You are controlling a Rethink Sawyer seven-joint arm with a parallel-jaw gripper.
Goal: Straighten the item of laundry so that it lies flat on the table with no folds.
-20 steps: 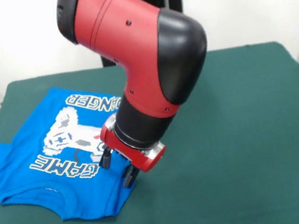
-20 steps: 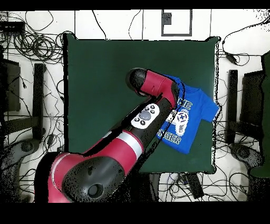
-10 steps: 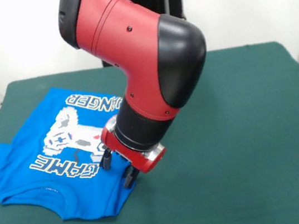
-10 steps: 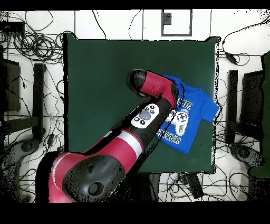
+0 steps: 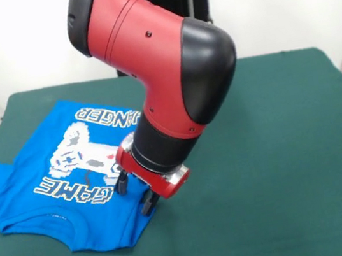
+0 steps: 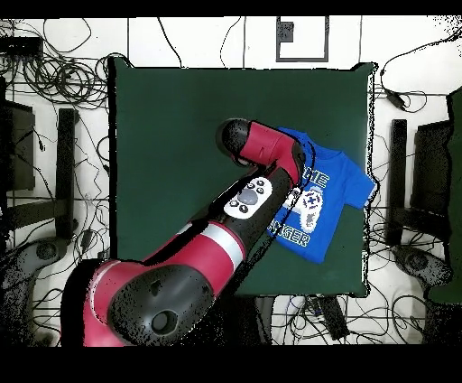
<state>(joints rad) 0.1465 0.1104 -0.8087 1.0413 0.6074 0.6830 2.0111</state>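
My gripper [image 5: 134, 193] sat low over the right edge of the T-shirt [image 5: 51, 184], its two fingers standing apart with blue cloth between them; whether they had closed on the fabric I could not tell. The shirt lay print-up at the near left of the surface [image 5: 268, 171], its left sleeve at that edge and a doubled fold along its right side. Judgement: a good pinch should take only the upper layer at the side hem, then drag low and slow toward the right so the fold opens rather than bunches. Open green room lay to the right and near side, nothing on it. Left offered none; pulling that way risked cloth sliding off the edge.
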